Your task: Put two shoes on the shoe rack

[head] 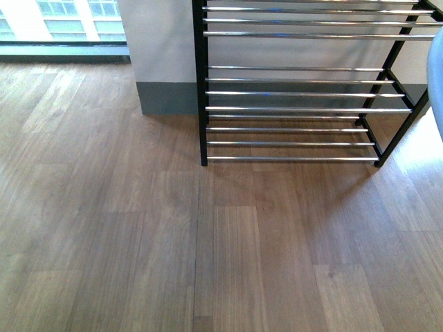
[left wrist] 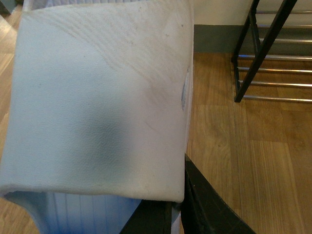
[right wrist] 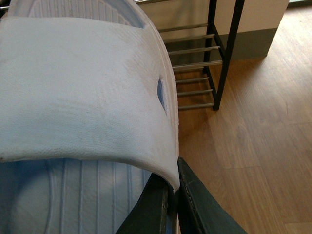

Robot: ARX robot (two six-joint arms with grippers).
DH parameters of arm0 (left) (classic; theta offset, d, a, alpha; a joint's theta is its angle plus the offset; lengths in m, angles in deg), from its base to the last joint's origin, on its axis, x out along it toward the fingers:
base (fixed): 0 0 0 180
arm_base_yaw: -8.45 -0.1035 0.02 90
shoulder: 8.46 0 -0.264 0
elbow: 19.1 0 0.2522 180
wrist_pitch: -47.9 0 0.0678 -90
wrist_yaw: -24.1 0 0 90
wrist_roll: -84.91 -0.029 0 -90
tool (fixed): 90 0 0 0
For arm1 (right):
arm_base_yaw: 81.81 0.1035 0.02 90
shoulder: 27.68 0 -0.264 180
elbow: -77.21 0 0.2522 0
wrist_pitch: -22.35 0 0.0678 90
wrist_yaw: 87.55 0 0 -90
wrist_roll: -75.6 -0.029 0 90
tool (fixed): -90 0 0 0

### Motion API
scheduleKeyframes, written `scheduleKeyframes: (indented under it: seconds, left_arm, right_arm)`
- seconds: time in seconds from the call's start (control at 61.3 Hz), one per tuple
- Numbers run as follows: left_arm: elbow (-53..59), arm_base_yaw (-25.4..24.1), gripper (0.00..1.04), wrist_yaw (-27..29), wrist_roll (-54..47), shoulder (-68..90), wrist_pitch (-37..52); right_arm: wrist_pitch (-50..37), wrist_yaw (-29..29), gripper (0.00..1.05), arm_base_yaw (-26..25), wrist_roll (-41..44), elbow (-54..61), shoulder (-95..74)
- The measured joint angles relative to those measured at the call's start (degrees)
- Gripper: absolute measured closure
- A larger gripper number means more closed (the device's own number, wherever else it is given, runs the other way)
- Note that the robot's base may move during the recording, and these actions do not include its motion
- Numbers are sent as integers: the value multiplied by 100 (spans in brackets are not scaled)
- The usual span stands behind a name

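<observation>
A pale blue slide (left wrist: 97,97) fills most of the left wrist view. My left gripper (left wrist: 178,204) is shut on the side edge of its broad strap, with the ribbed footbed showing below. A second pale blue slide (right wrist: 83,83) fills the right wrist view, and my right gripper (right wrist: 174,190) is shut on its strap edge in the same way. The shoe rack (head: 297,93), with black side frames and chrome bars, stands on the floor ahead. It also shows beyond each slide, as the rack (left wrist: 265,53) and the rack (right wrist: 222,53). A pale blue edge (head: 436,76) shows at the front view's right border. Neither arm shows in the front view.
Wood plank floor (head: 208,242) spreads in front of the rack. A white pillar with a grey skirting (head: 163,69) stands just left of the rack. A window (head: 62,21) runs along the far left.
</observation>
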Motion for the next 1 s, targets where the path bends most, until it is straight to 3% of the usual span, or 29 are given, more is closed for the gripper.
scheduleKeyframes:
  seconds: [0.995]
  left_arm:
    - [2,2,103,-7,-2,4,0]
  right_arm:
    - [0,0,103,-11,-2,0,0]
